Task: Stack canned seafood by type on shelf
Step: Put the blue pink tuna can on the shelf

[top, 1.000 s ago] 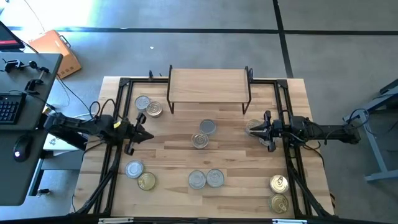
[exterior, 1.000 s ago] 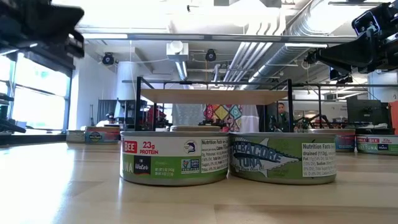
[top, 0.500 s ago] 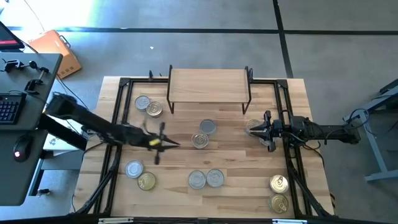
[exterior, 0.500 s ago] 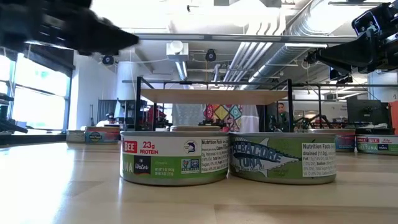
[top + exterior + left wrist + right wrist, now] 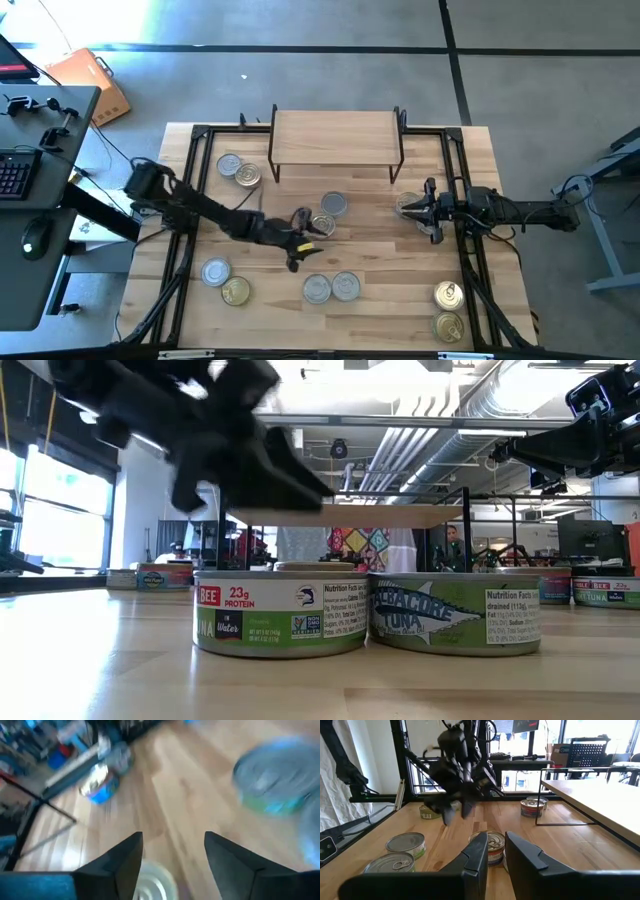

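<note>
The shelf [image 5: 335,134], a light wooden rectangular top on thin black legs, is set at the table's far edge, its long axis running left to right. Short round metal tins [image 5: 317,289] with silver or gold lids are scattered flat on the slatted wooden table [image 5: 380,250]. The left gripper [image 5: 303,238] is spread, empty, above the table beside a central gold-lidded tin [image 5: 322,227]. The right gripper [image 5: 428,210] is held nearly closed, empty, beside a tin [image 5: 410,206].
</note>
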Robot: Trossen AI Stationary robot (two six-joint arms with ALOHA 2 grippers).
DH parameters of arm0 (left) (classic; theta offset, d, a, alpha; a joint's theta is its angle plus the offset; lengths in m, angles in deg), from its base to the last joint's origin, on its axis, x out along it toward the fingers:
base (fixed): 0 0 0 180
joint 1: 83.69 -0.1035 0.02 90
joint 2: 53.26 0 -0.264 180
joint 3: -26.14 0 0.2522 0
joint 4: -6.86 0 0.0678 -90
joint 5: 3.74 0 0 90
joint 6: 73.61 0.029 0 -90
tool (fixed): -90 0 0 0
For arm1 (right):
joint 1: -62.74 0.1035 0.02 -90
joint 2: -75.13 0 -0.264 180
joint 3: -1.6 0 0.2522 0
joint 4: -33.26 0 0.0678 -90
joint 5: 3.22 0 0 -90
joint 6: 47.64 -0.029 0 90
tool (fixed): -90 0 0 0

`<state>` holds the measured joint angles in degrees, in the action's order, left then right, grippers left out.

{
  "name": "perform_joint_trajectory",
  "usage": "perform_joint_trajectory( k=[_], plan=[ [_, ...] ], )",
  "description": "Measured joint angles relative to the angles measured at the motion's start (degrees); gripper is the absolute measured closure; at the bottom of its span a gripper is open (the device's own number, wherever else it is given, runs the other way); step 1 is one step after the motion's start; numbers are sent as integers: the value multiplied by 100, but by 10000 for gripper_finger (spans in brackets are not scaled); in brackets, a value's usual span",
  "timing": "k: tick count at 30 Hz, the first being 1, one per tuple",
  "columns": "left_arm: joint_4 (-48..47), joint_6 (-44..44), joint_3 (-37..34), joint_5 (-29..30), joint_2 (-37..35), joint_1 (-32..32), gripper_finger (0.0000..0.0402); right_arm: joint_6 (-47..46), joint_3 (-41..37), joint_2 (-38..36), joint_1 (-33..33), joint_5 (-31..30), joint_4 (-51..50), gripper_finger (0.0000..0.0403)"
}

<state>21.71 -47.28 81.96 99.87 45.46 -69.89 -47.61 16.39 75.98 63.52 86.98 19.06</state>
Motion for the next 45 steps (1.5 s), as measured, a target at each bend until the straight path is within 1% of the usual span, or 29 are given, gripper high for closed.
perform_joint_trajectory(
  k=[4, 8, 11, 18, 21, 26, 27, 32, 40, 45],
  plan=[
    [-214, 90, 116, 162, 325, -146, 201, 0, -1, 0, 0, 0, 0, 346],
    [-549, 64, 116, 252, 457, -223, 228, 0, -1, 0, 1, 0, 2, 346],
    [-698, -46, 114, 513, 537, -227, 250, 0, -1, 0, 1, 0, 1, 346],
    [-363, 98, 142, 861, 927, -288, 296, 0, 1, 0, 1, -2, 2, 346],
    [-294, 102, 144, 899, 1040, -291, 322, 0, 0, -2, 1, -1, 2, 346],
    [-296, 6, 144, 942, 1066, -212, 387, 0, -1, -2, 1, -2, 2, 346],
    [-281, -33, 144, 962, 1063, -183, 393, 0, 1, -2, -1, 0, 2, 346],
    [-406, -75, 139, 1150, 863, 48, 399, 0, -1, -1, 0, -1, 0, 346],
    [-724, -94, 99, 1211, 277, 401, 401, 0, -1, 0, 1, -1, 2, 346],
    [-774, -88, 116, 1440, -52, 538, 401, 0, -1, 0, 1, -2, 2, 346]
  ],
)
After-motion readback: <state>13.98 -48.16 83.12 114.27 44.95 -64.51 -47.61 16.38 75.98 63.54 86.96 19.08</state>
